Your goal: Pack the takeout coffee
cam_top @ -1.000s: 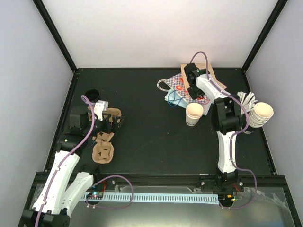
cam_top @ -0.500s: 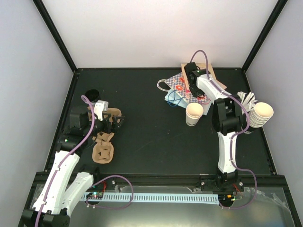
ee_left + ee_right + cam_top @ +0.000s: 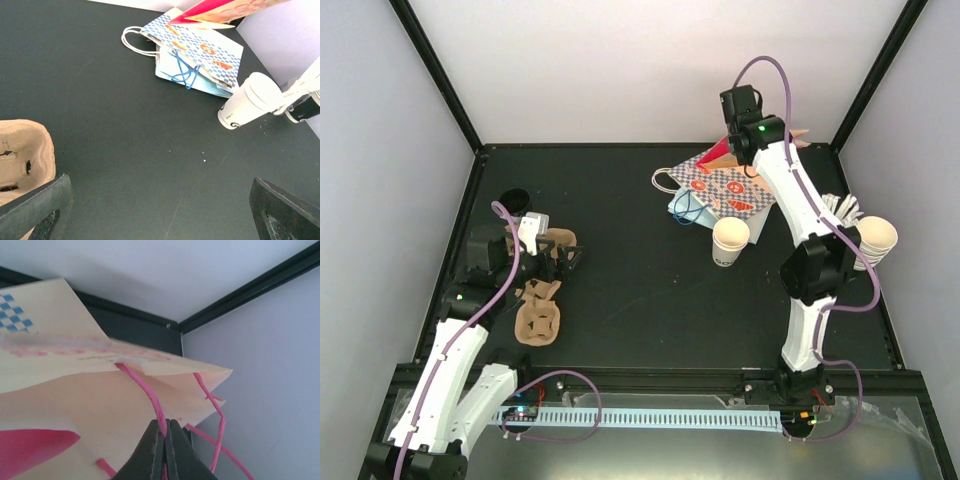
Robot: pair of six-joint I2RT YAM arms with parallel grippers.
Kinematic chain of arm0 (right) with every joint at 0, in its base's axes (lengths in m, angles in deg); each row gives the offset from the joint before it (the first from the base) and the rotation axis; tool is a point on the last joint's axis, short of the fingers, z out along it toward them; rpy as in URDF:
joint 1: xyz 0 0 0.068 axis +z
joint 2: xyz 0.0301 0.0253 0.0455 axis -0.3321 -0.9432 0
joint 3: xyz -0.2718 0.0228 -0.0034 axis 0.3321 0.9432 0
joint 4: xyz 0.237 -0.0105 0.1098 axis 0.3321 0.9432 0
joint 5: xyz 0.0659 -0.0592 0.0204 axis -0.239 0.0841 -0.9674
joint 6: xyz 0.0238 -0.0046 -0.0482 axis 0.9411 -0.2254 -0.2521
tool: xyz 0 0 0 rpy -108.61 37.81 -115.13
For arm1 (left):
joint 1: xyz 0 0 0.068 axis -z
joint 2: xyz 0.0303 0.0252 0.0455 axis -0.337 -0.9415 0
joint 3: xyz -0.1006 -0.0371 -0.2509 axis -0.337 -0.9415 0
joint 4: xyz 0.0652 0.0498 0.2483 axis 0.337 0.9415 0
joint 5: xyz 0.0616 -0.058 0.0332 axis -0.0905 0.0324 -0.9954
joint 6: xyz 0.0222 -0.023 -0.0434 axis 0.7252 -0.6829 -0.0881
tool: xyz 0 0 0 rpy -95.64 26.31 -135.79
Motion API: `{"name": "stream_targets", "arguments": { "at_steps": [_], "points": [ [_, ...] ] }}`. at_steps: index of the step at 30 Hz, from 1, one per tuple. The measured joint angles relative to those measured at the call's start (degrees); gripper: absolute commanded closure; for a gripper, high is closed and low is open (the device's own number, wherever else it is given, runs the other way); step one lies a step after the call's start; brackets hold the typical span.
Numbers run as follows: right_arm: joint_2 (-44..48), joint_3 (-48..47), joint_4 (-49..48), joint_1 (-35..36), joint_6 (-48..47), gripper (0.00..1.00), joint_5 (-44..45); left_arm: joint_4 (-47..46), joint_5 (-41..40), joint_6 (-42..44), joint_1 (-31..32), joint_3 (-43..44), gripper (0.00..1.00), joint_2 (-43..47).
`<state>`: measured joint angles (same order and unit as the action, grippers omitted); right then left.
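Hazards: the right claw [image 3: 164,426], pinched tight on one thin handle cord [image 3: 150,396] of the pink bag [image 3: 718,157] at upper right of the overhead view, carries it tilted and flat. The cord may slip, or the bag may swing into the takeout coffee [image 3: 730,241], upright on the desk [image 3: 640,290] right of centre. Containers: coffee cup shows only its white lid; pink bag's contents unseen; cardboard carrier [image 3: 538,320] at left, pockets bare; left claw [image 3: 159,192] spread wide, holding nothing.
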<state>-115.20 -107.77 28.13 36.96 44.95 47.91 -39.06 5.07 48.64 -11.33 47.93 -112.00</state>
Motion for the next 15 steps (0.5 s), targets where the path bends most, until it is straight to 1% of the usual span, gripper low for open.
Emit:
{"name": "stream_targets", "arguments": {
  "at_steps": [3, 9, 15],
  "points": [
    [2.8, -0.8, 0.0, 2.6, -1.0, 0.99, 1.1, 0.0, 0.0, 0.0, 0.0, 0.0, 0.01, 0.0],
    [4.5, -4.5, 0.3, 9.0, -2.7, 0.99, 2.2, 0.0, 0.0, 0.0, 0.0, 0.0, 0.01, 0.1],
    [6.6, -6.3, 0.6, 17.5, -4.3, 0.99, 2.6, 0.0, 0.0, 0.0, 0.0, 0.0, 0.01, 0.2]
  ]
}}
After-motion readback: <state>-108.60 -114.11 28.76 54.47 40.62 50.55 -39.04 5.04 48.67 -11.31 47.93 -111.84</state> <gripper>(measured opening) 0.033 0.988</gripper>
